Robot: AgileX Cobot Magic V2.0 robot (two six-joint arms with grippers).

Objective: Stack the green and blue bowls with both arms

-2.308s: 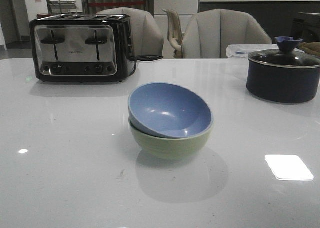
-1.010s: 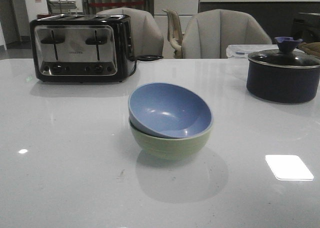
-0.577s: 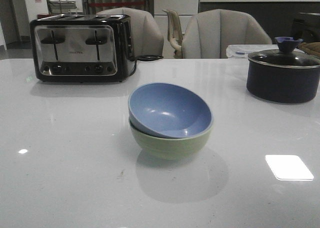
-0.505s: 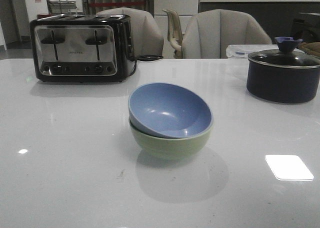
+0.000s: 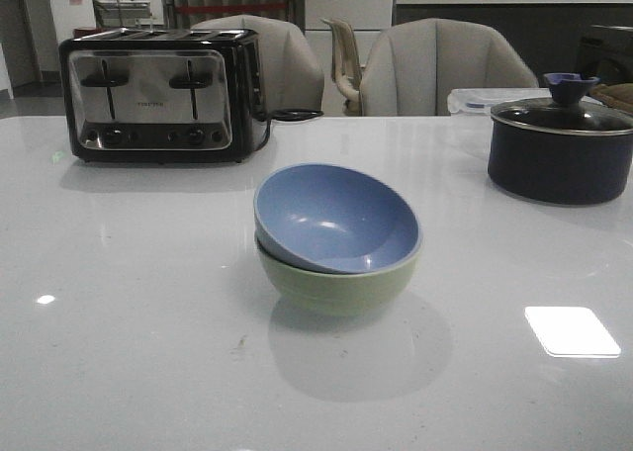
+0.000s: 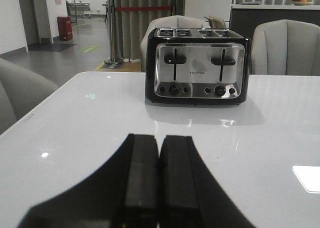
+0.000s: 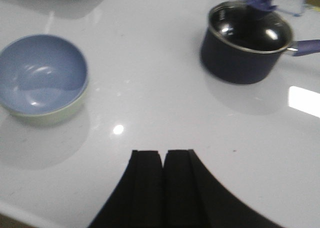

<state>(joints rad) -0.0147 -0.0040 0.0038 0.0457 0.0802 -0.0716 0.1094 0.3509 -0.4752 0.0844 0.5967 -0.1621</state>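
Observation:
The blue bowl [image 5: 334, 219] sits nested inside the green bowl [image 5: 336, 285] at the middle of the white table, tilted a little toward the front. The stack also shows in the right wrist view, blue bowl [image 7: 42, 70] in the green bowl [image 7: 55, 115]. Neither arm shows in the front view. My left gripper [image 6: 159, 143] is shut and empty over bare table, facing the toaster. My right gripper [image 7: 163, 155] is shut and empty, high over the table, apart from the bowls.
A black-and-chrome toaster [image 5: 158, 95] stands at the back left and shows in the left wrist view [image 6: 197, 65]. A dark navy lidded pot [image 5: 559, 144] stands at the back right, seen too in the right wrist view [image 7: 245, 40]. Grey chairs [image 5: 440, 65] stand behind the table.

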